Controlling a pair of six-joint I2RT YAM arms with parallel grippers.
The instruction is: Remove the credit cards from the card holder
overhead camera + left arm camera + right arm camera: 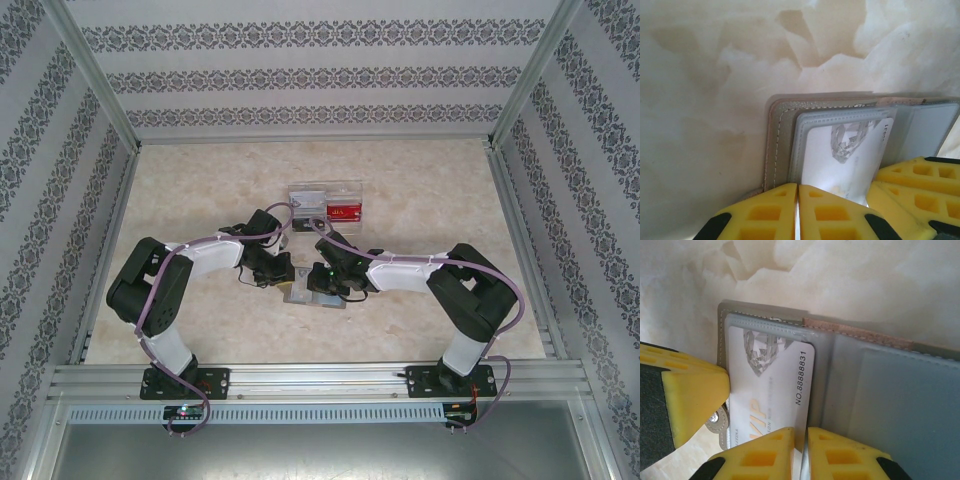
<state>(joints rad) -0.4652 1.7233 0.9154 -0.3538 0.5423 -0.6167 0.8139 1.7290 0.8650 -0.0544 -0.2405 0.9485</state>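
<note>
- Top external view: the card holder (300,296) is seen lying open near the middle of the marble-patterned table (430,200), with both arms bent inward over it.
- The left gripper (281,276) is placed at the holder's left side and the right gripper (326,284) over its middle, the two just beside each other.
- Well behind them a clear plastic box (325,203) is set, and a red card (343,211) is seen in its right half.
- Left wrist view: the yellow jaws of the left gripper (797,215) are closed together at the holder's stitched edge. Whether anything is pinched cannot be told.
- A white card (840,155) is lodged in the clear pocket (805,122) there.
- Right wrist view: the jaws of the right gripper (801,455) are held nearly together, with a thin slit in line with the long edge of the white card, which is marked VIP and numbered. Whether it is gripped cannot be told.
- The holder's other leaf is seen lying flat.
</note>
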